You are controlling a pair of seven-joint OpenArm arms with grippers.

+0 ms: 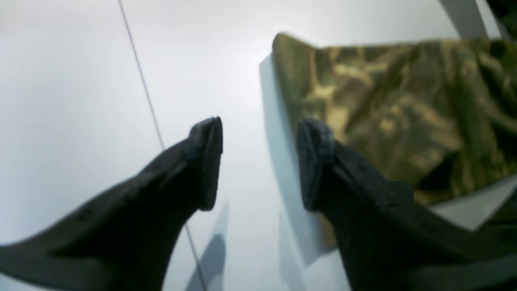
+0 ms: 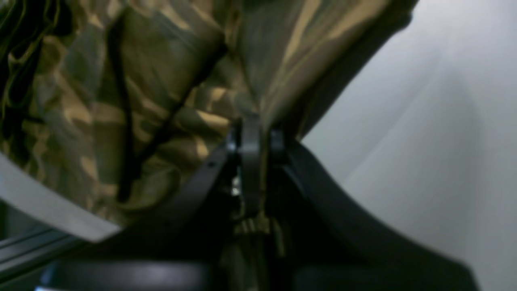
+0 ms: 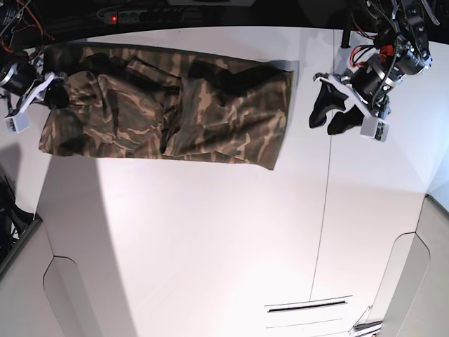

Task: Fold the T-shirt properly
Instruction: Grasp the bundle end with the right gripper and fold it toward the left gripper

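Item: soft camouflage-print T-shirt (image 3: 168, 119) in brown, tan and olive streaks, lying as a long folded band across the far part of the white desk (image 3: 210, 232), one end short of the desk's edge.

Right gripper (image 2: 252, 133): black fingers pressed together, pinching a fold of the T-shirt fabric at that end; cloth bunches above the fingertips.

Left gripper (image 1: 258, 161): dark fingers spread apart, nothing between them, hovering over bare desk just beside the T-shirt's opposite edge.

Desk surface: a thin dark seam (image 3: 323, 203) runs across it under the left gripper.
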